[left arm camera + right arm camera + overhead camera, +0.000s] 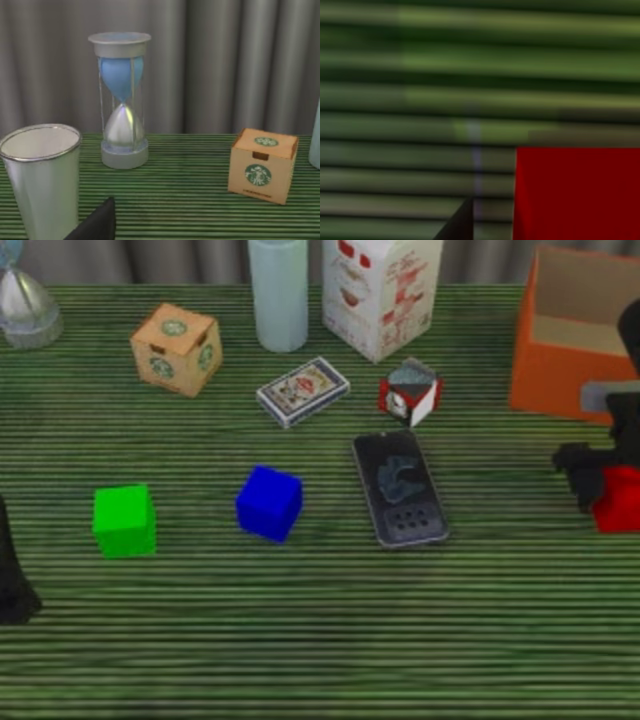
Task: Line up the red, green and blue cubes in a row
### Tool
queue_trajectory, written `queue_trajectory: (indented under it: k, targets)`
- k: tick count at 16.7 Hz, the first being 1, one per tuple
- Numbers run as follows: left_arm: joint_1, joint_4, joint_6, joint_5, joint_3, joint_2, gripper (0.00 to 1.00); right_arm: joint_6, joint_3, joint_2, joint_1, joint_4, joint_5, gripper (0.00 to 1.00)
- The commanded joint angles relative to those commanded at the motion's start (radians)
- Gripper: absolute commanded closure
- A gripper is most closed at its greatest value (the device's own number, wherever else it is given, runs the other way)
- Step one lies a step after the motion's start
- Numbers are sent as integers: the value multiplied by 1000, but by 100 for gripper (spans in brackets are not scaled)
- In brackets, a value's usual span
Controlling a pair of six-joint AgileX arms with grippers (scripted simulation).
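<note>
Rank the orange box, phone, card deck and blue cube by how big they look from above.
1. Orange box, though cut off by the picture's edge.
2. Phone.
3. Card deck and blue cube: too alike to rank.

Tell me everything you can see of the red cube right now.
The red cube is plain, matte, bright red and unmarked. It sits at the table's right edge, in front of the orange box, partly cut off by the top view's edge. The right gripper is right at it, covering its left side; contact isn't clear.

Three plain cubes on green table.
Green (124, 521) left; blue (269, 502) beside it, turned askew; red (618, 498) far right edge, part hidden.
</note>
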Motion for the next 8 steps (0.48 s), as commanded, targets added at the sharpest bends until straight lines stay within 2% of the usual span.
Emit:
queue_trajectory:
  k: [5,8]
  targets:
    - [0,0,0,0,0,0,0,0,0,0,0,0,0,98]
    - [0,0,0,0,0,0,0,0,0,0,0,0,0,100]
